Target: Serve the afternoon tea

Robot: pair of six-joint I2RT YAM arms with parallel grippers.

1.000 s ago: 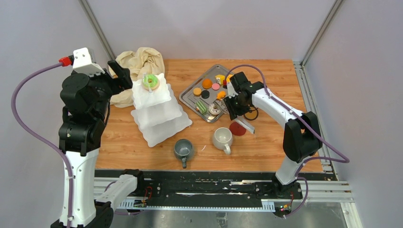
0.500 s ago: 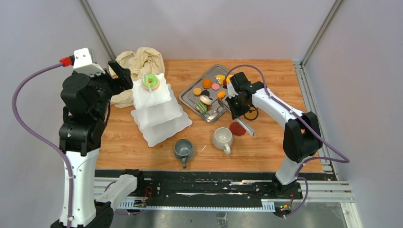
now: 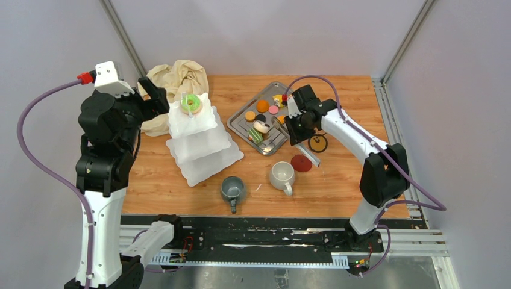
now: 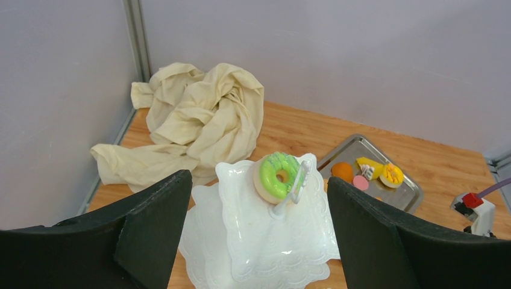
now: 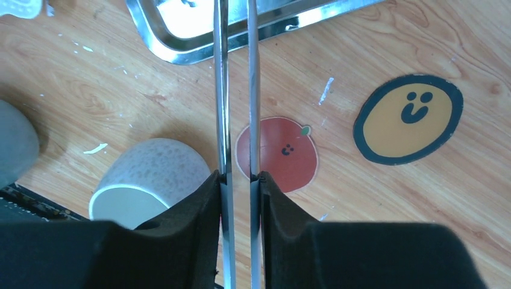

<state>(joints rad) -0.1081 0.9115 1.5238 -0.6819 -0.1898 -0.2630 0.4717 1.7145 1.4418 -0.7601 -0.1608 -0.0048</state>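
From above, I see a white three-tier stand point(image 3: 202, 144) on the wooden table point(image 3: 337, 186). A green ring doughnut point(image 3: 191, 103) sits on its top plate. The steel tray point(image 3: 241, 127) lies just beside the stand and has little pastries point(image 3: 263, 106) in it: orange, pink, yellow, green and a dark one. A grey mug point(image 3: 232, 189) and a white mug point(image 3: 282, 174) stand near the front, apart from each other. A beige cloth point(image 3: 178, 78) lies crumpled in the back corner. The left pincer point(image 3: 158, 96) hangs up high next to the top plate. The right pincer point(image 3: 293, 126) is at the tray's right side.

The left arm's camera shows the left pincer point(image 4: 258, 180) wide open with nothing in it. Between its two black fingers point(image 4: 153, 217) I see the doughnut point(image 4: 278, 176) on the top plate of the stand point(image 4: 259, 253). The cloth point(image 4: 193, 126) is behind, and the tray point(image 4: 416, 194) holds orange, yellow and pink pastries point(image 4: 341, 171).

The right arm's camera shows the right pincer point(image 5: 240, 180) squeezed tight on shiny metal tongs point(image 5: 235, 90). The tongs point at the tray's rim point(image 5: 181, 55). Below are the white mug point(image 5: 150, 174), a red sticker point(image 5: 283, 158) with a face and a yellow smiley sticker point(image 5: 410, 118).
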